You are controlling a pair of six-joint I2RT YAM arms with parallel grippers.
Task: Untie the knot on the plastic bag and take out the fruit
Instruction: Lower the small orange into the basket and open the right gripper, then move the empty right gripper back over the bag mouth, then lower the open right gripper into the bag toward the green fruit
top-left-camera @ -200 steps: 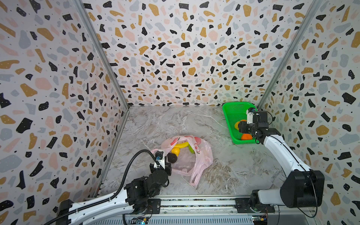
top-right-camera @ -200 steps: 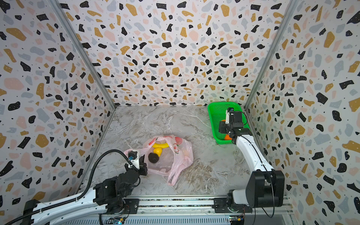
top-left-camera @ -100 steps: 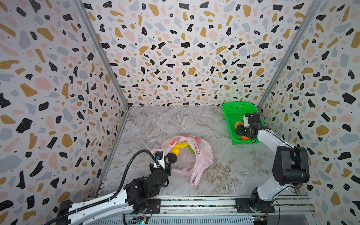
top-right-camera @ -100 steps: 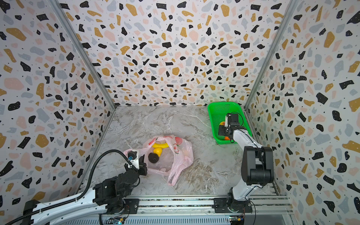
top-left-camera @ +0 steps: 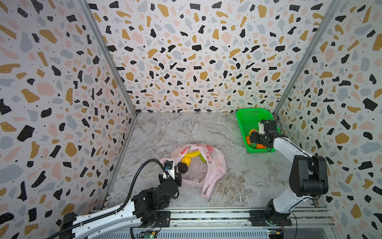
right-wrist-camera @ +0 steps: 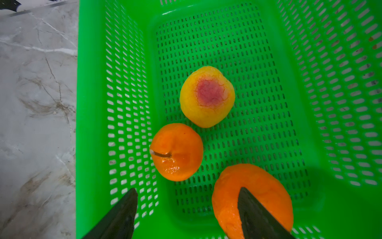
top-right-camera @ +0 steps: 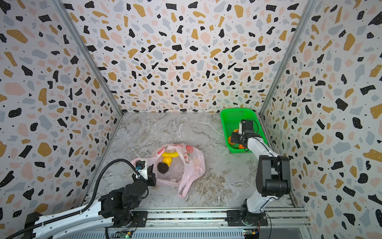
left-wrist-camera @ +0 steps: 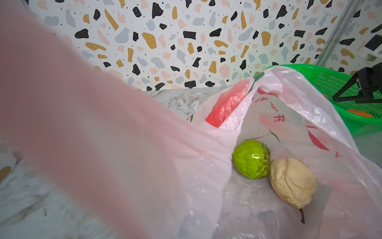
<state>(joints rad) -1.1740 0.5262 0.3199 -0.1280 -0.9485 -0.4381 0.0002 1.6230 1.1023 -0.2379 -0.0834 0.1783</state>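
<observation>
Marble table: we find the plastic bag untied — three fruit out, others inside; left gripper clenched, seemingly on it; right gripper released.

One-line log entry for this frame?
phase: fruit transfer | left gripper: shut on plastic bag edge | right gripper: open over green basket | in basket: peach, two tangerines | in bag: banana, avocado, others

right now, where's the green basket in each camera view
Top view: green basket far right, in the back corner.
Top view: same back corner.
Left wrist: behind the plastic bag, at the picture's edge.
Right wrist: fills most of the picture.
Shared landmark: the right gripper hanging over it.
</observation>
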